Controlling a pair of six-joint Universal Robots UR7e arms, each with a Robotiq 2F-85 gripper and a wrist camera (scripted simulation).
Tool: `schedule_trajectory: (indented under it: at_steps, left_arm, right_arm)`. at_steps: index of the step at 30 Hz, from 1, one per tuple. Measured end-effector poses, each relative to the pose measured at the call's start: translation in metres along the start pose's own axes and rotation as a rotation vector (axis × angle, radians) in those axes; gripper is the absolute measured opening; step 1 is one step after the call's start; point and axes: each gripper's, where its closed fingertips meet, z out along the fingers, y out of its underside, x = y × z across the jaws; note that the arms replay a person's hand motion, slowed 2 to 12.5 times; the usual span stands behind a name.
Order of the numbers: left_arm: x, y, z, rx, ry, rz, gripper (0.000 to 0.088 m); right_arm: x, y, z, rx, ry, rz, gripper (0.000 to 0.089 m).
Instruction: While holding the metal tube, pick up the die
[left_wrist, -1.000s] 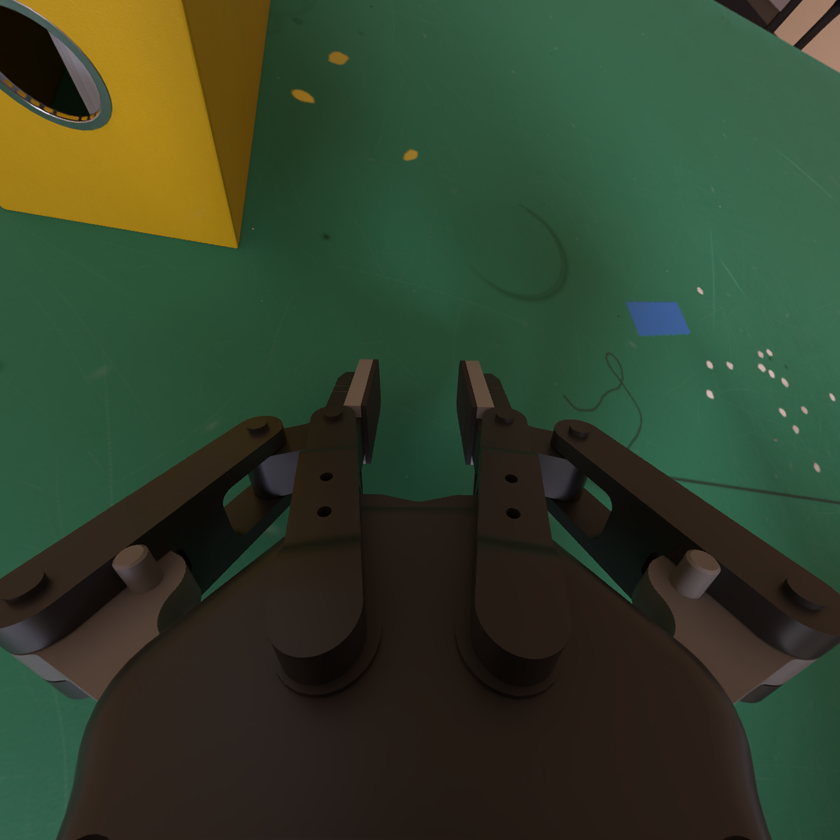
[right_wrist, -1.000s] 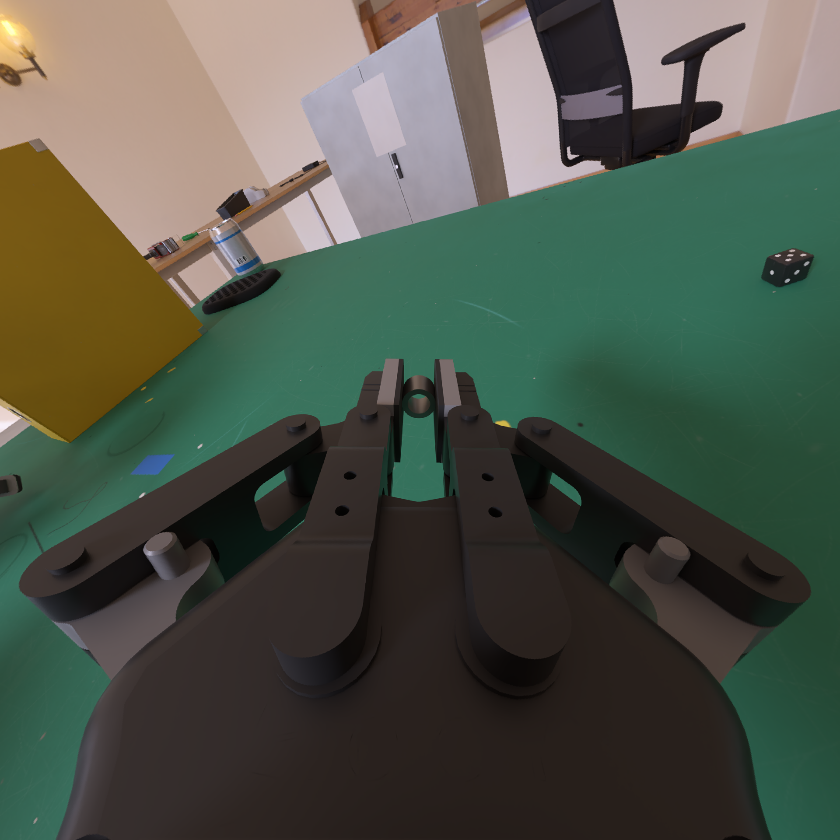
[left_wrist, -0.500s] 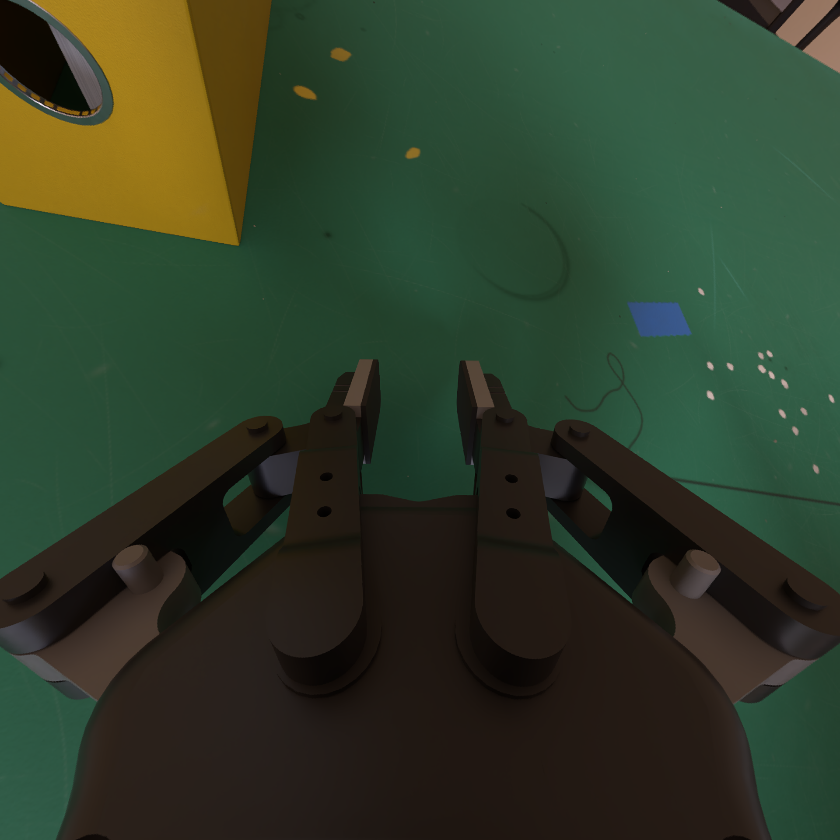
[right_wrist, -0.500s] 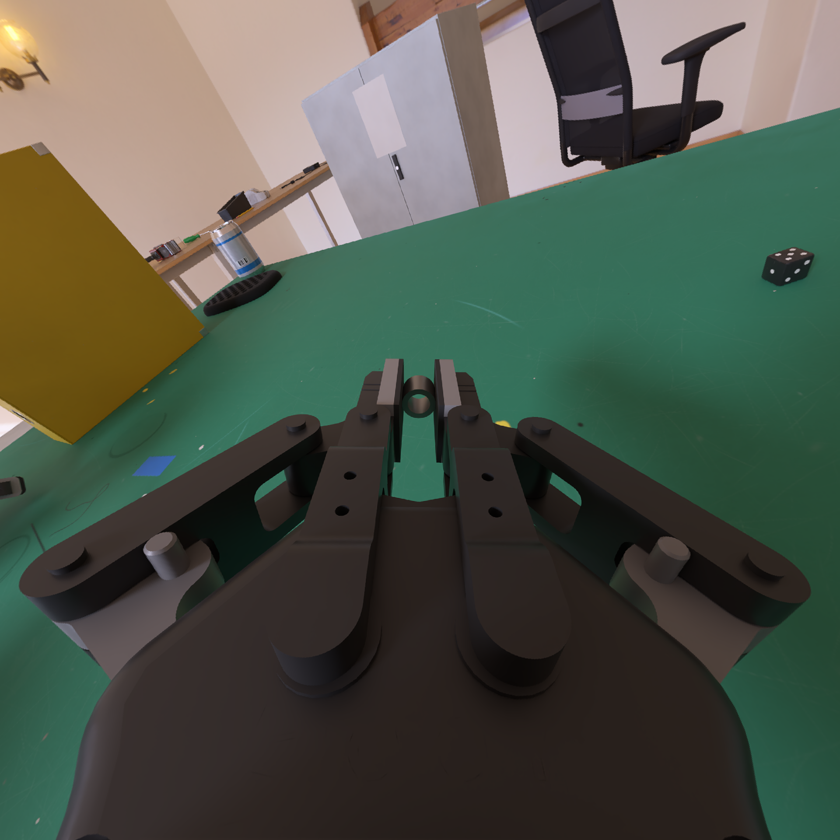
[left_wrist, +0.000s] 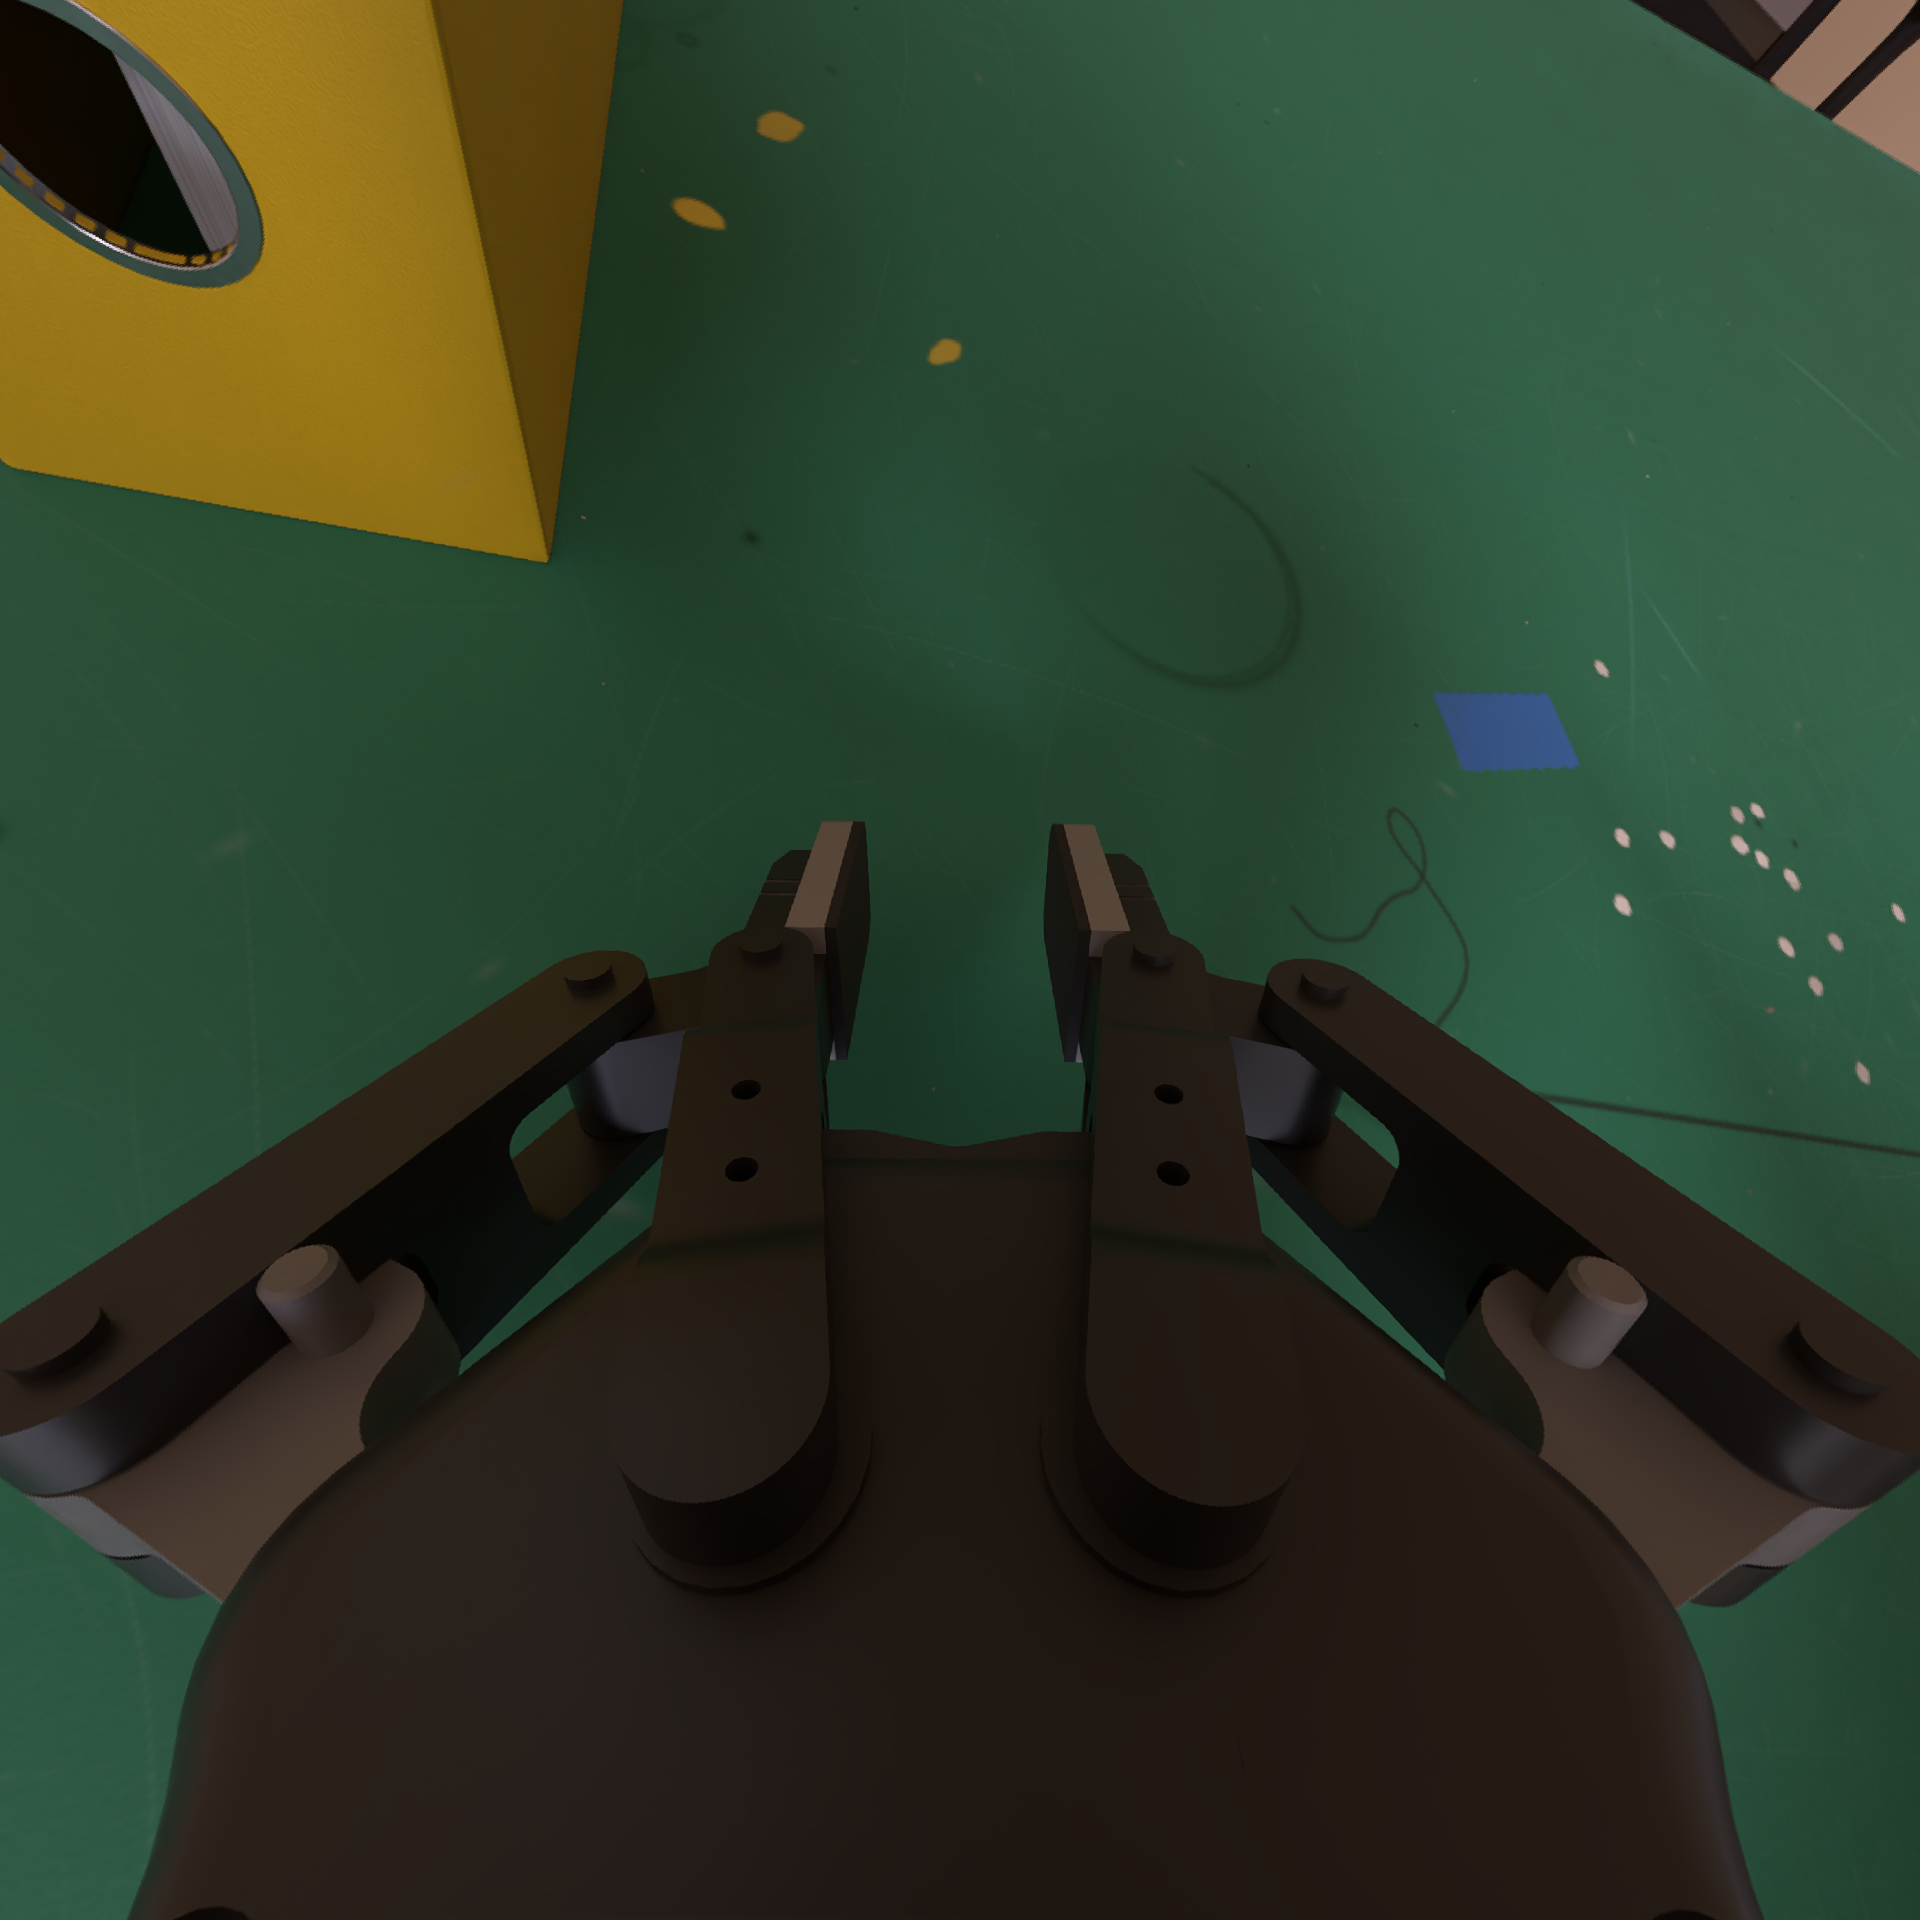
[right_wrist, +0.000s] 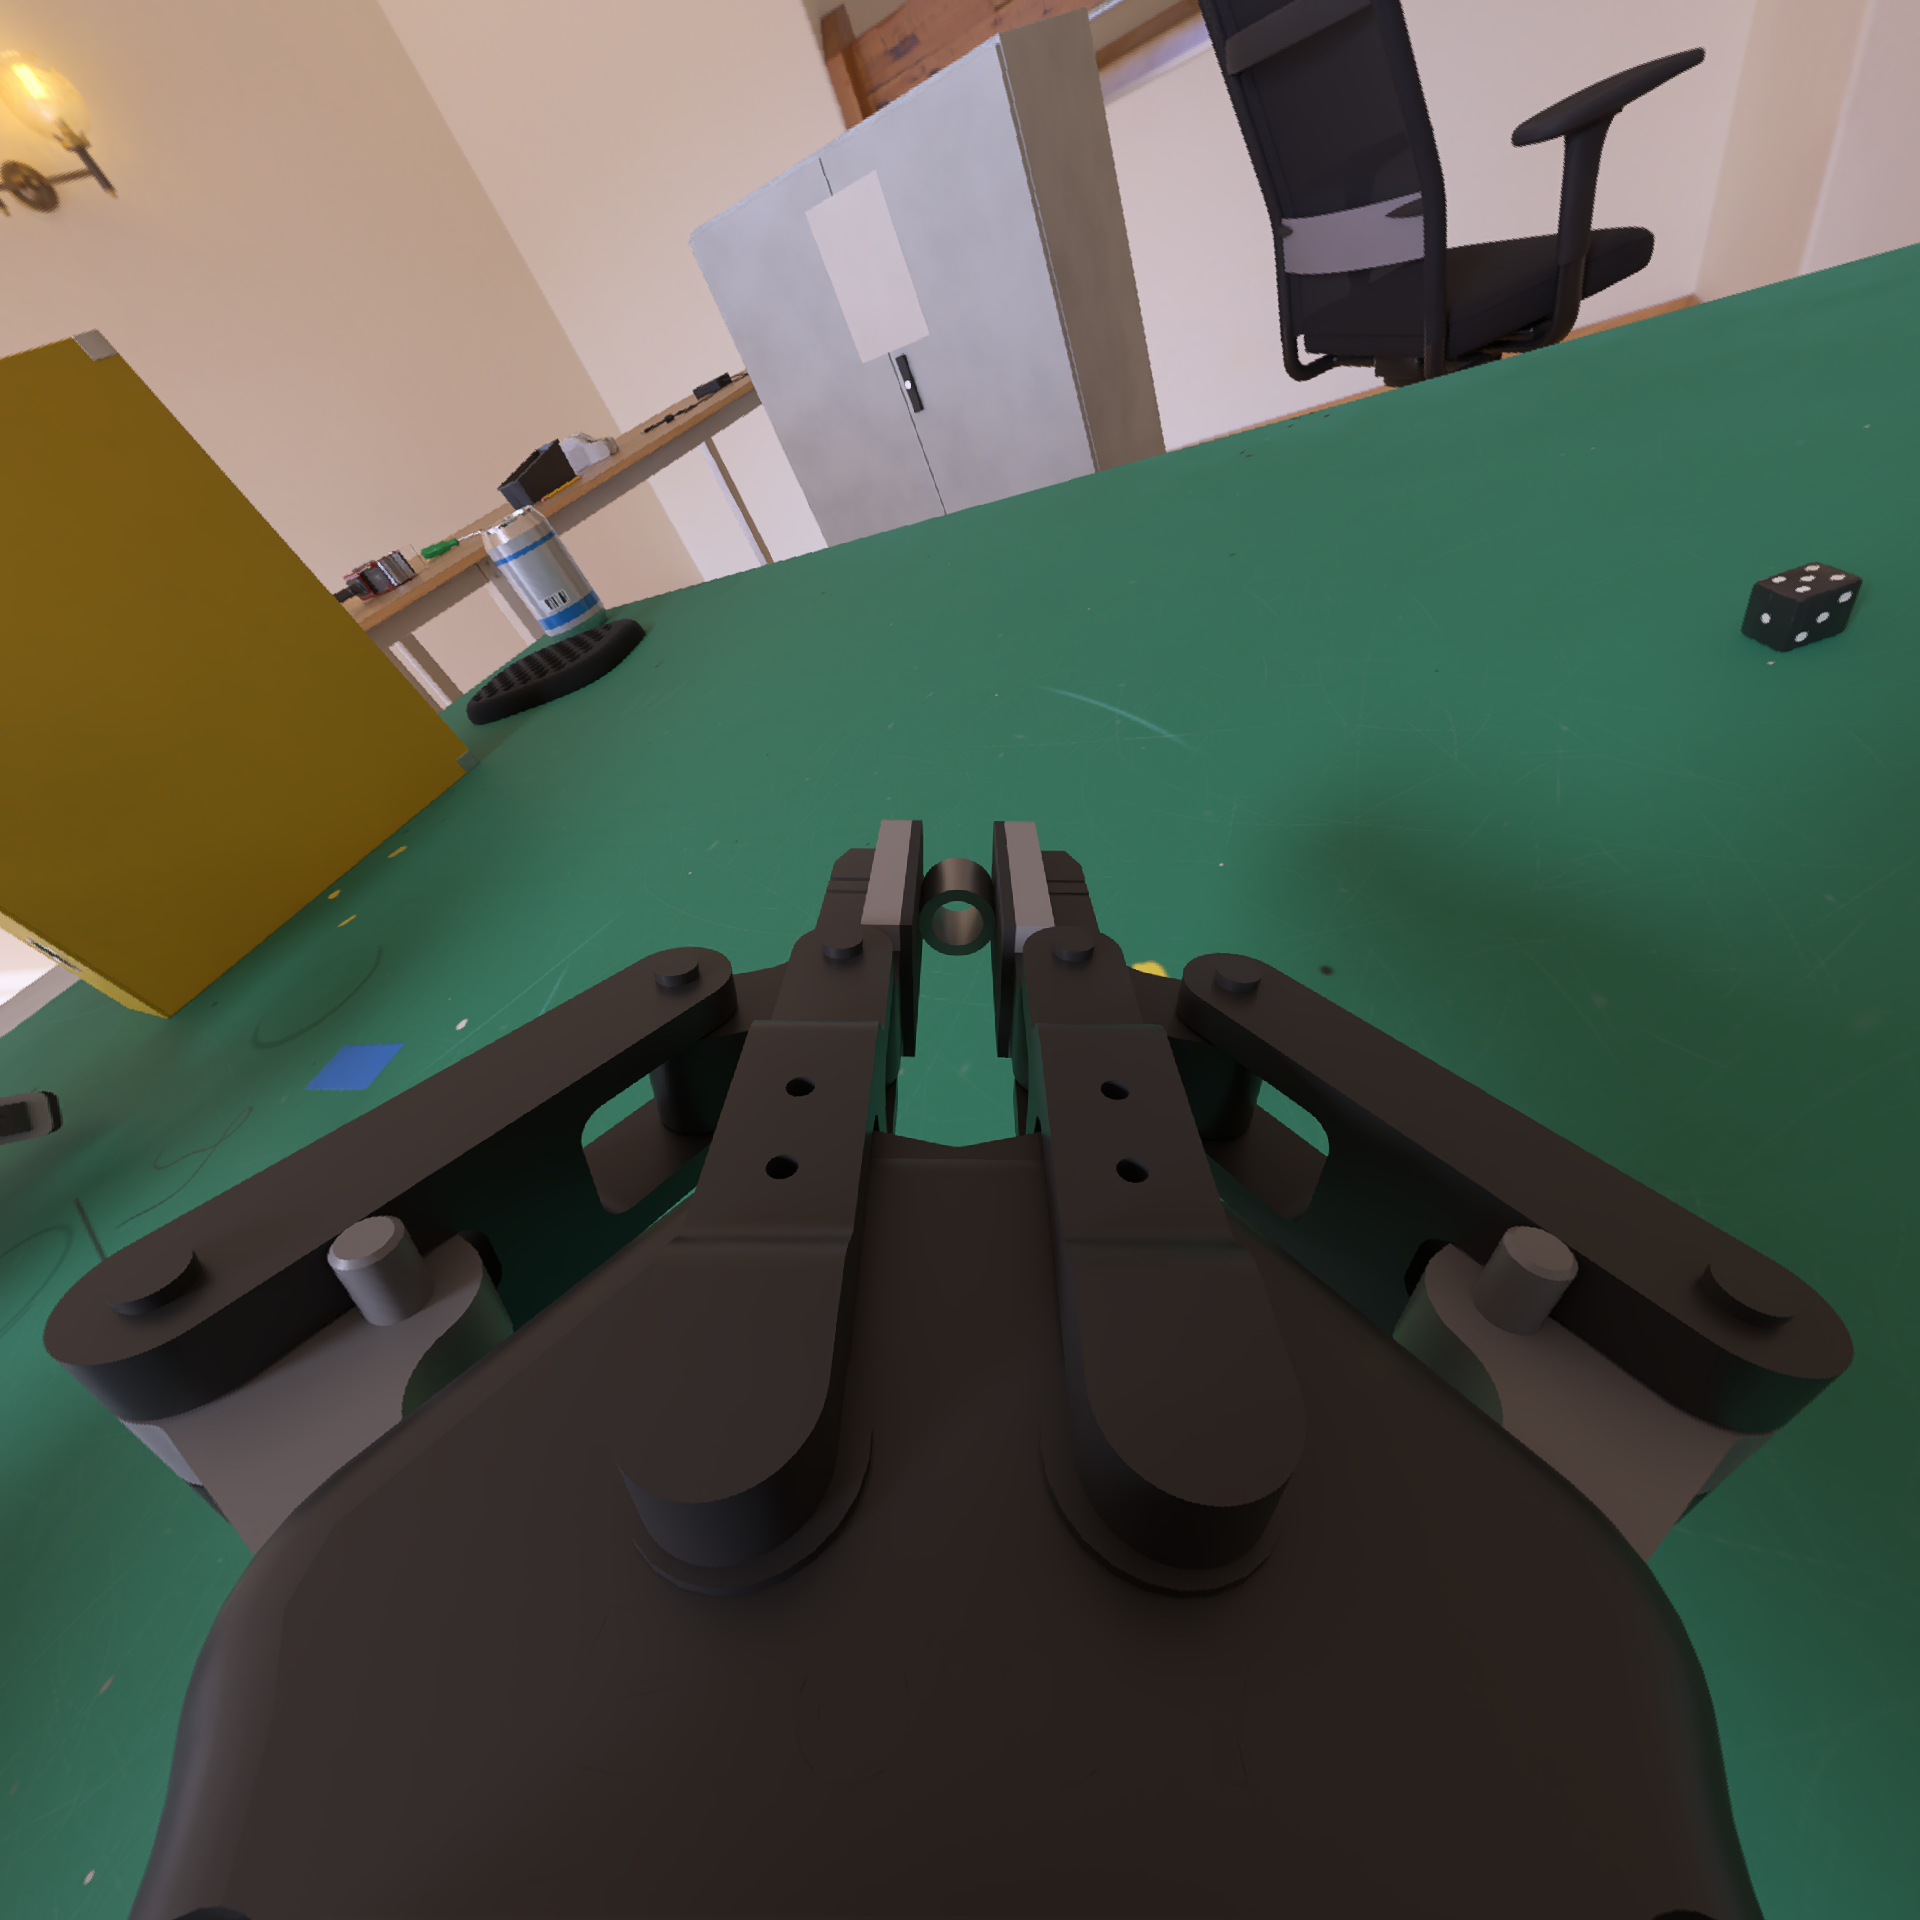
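Observation:
My right gripper (right_wrist: 957, 868) is shut on a short dark metal tube (right_wrist: 956, 914), held end-on between the pads above the green table. The black die (right_wrist: 1803, 608) with white pips lies on the table far right in the right wrist view, well away from that gripper. My left gripper (left_wrist: 956, 873) is open and empty, pointing down at bare green table; the die does not show in the left wrist view.
A tall yellow box (left_wrist: 312, 312) with a round metal-rimmed hole (left_wrist: 114, 177) stands at the upper left; it also shows at the left in the right wrist view (right_wrist: 177, 675). A blue patch (left_wrist: 1507, 730), a can (right_wrist: 540, 571) and a black mat (right_wrist: 556, 670) lie on the table.
The views shift only slightly; the yellow box drifts a little in both. Both grippers keep their state.

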Motion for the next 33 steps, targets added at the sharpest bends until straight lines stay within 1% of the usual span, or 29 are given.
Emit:
schedule_trajectory:
  at_steps: [33]
  left_arm:
    - [-0.0002, 0.0000, 0.0000, 0.000, -0.003, 0.003, 0.0310]
  right_arm:
    - [0.0013, -0.0022, -0.0020, 0.018, -0.003, 0.016, 0.0118]
